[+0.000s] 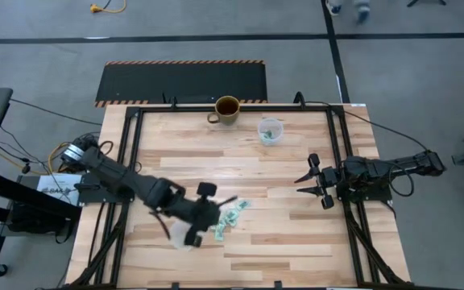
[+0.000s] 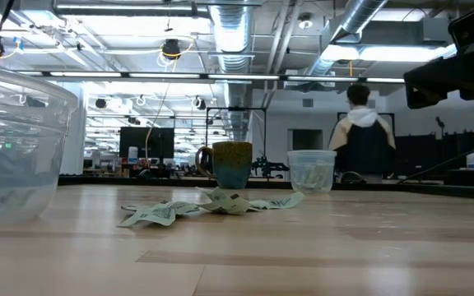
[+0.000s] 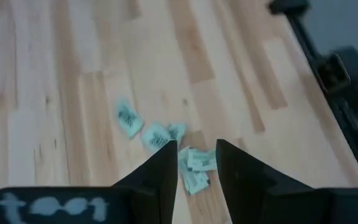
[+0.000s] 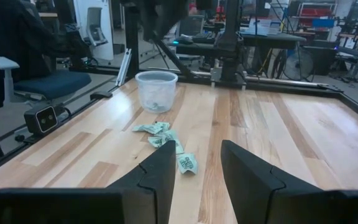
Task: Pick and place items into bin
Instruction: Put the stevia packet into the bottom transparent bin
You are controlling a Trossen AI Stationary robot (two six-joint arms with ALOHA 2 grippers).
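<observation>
High view showed the left gripper [image 1: 216, 216], fingers apart and empty, over the mint items [image 1: 234, 213] near the desk's [image 1: 280, 242] front middle. Next, probably, it must pinch one for the bin [image 1: 271, 130].

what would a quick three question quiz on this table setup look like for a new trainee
1. True or false: the brown mug stands upright near the table's far edge.
2. Where do the loose mint-green packets lie? A: inside the mug. B: on the wood right by the left gripper. C: on the floor.
3. Are the fingers of the right gripper open or shut?

Key: 1 true. 2 B. 3 open, with nothing between them.
</observation>
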